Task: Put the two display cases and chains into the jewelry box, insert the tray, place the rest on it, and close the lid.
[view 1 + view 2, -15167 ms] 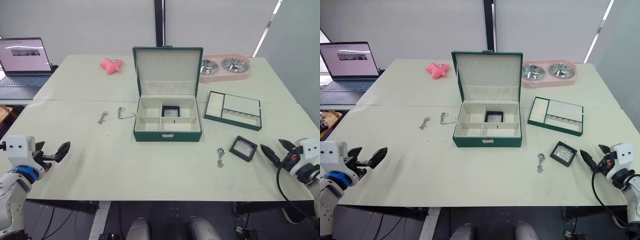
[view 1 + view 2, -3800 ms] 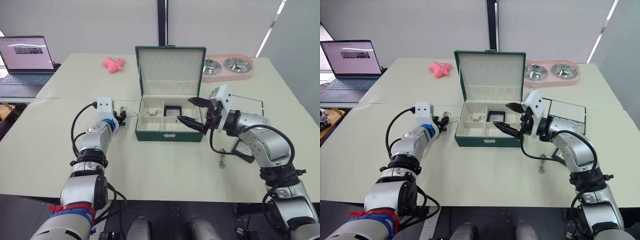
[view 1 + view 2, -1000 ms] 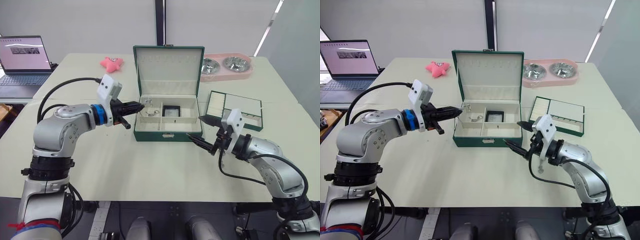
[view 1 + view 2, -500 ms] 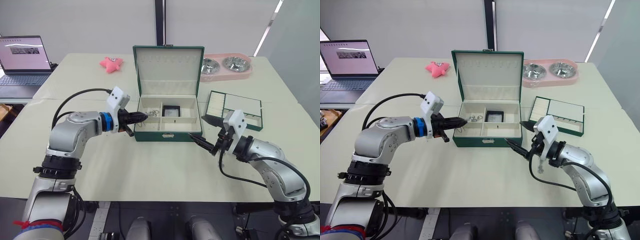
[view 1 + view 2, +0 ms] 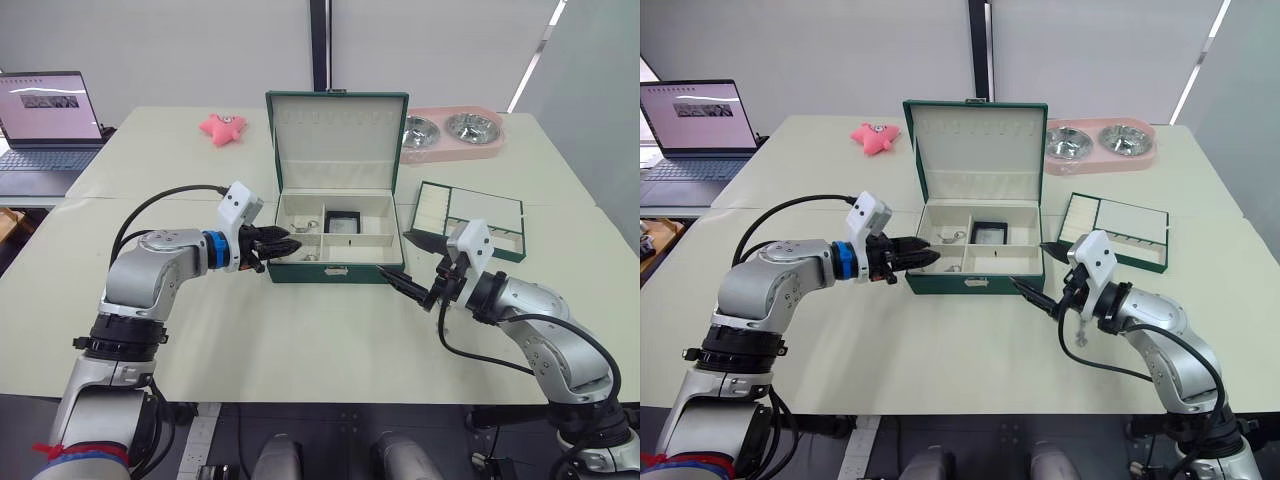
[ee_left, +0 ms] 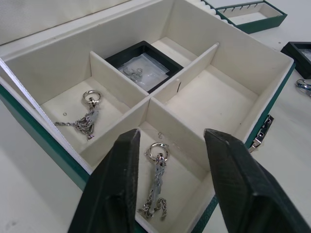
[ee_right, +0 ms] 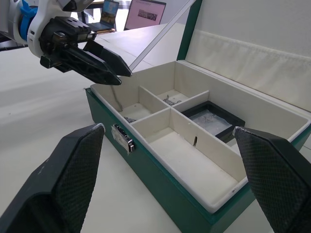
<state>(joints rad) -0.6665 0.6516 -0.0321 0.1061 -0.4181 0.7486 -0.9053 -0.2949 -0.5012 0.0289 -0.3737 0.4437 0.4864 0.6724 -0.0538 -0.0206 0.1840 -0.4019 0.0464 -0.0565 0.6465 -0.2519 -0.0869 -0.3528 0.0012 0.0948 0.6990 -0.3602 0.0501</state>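
Note:
The green jewelry box [image 5: 336, 268] stands open at the table's middle, lid upright. A black display case [image 6: 141, 69] lies in its back right compartment. One chain [image 6: 86, 119] lies in the back left compartment and a second chain [image 6: 156, 187] in the front left one. My left gripper [image 5: 291, 243] hovers open just above that front left compartment, holding nothing. My right gripper [image 5: 398, 256] is open beside the box's front right corner. The green tray [image 5: 465, 215] sits right of the box. Another display case [image 6: 301, 48] and a chain [image 6: 304, 86] lie on the table to the front right of the box.
A laptop [image 5: 45, 115] stands at the far left. A pink star toy [image 5: 223, 127] lies behind the box to the left, and a pink double bowl [image 5: 450, 130] sits at the back right. The box's latch [image 7: 121, 137] faces the table's front edge.
My left gripper is opening and has moved a long way right over the box; the chain it carried now lies in the front left compartment. The right arm has moved a long way left and up.

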